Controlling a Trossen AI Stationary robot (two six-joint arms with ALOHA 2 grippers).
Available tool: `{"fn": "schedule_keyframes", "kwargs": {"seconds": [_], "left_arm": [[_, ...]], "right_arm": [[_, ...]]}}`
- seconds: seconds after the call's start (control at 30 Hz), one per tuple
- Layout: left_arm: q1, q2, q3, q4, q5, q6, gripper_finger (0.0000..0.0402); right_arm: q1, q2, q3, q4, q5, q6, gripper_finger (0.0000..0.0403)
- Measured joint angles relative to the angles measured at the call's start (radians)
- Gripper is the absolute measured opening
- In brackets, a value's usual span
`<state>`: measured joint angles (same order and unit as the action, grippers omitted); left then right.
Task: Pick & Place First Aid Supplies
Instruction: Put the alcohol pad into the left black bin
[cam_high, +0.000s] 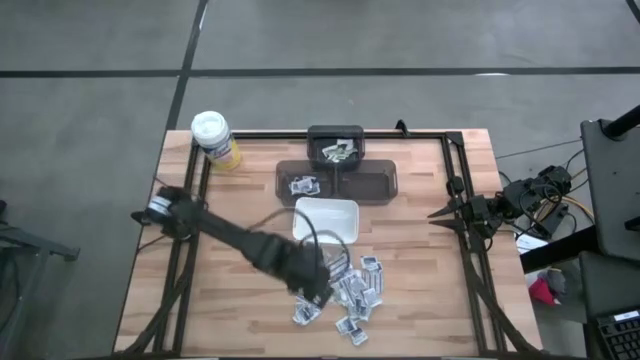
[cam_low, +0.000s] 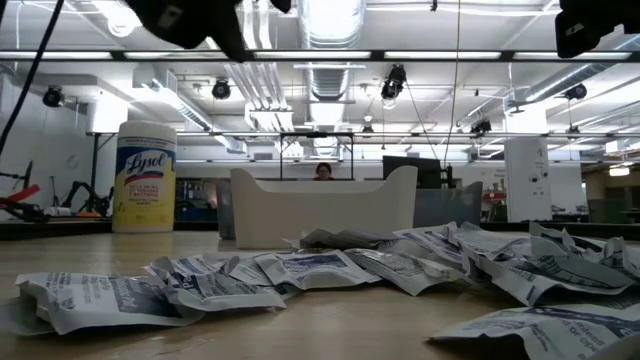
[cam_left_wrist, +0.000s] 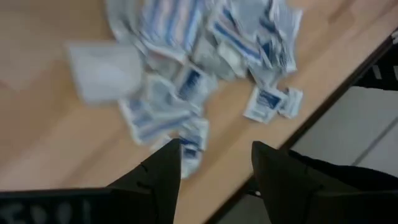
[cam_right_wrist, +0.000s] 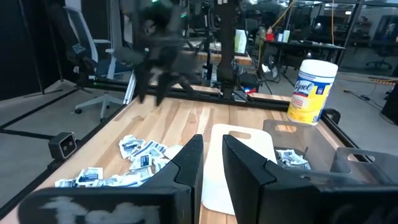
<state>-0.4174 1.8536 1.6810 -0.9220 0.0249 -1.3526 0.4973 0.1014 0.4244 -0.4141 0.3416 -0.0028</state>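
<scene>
Many first aid packets (cam_high: 350, 292) lie heaped on the wooden table (cam_high: 420, 260), just in front of the white dish (cam_high: 328, 217). Above the heap hangs the left end effector (cam_high: 318, 293), its fingers (cam_left_wrist: 163, 177) apart and seemingly empty, though that view is blurred. At the table's right edge waits the right end effector (cam_high: 437, 214), fingers narrowly apart, gripping nothing.

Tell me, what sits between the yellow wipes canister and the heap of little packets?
In the high view, the left arm crosses bare wood between the canister and the packets; the white dish lies just beside that line.
</scene>
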Motion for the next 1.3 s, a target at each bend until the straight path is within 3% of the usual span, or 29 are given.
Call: {"fn": "schedule_keyframes", "kwargs": {"seconds": [0.2, 0.6, 1.3], "left_arm": [[-0.083, 0.1, 0.0, 0.082, 0.001, -0.12, 0.0188], [-0.131, 0.239, 0.0, 0.13, 0.027, -0.143, 0.0188], [-0.112, 0.255, 0.0, 0.145, 0.024, -0.221, 0.0188]], "right_arm": [[0.0, 0.0, 0.0, 0.0, 0.0, 0.002, 0.0059], [0.0, 0.0, 0.0, 0.0, 0.0, 0.003, 0.0059], [0.0, 0.0, 0.0, 0.0, 0.0, 0.001, 0.0059]]}}
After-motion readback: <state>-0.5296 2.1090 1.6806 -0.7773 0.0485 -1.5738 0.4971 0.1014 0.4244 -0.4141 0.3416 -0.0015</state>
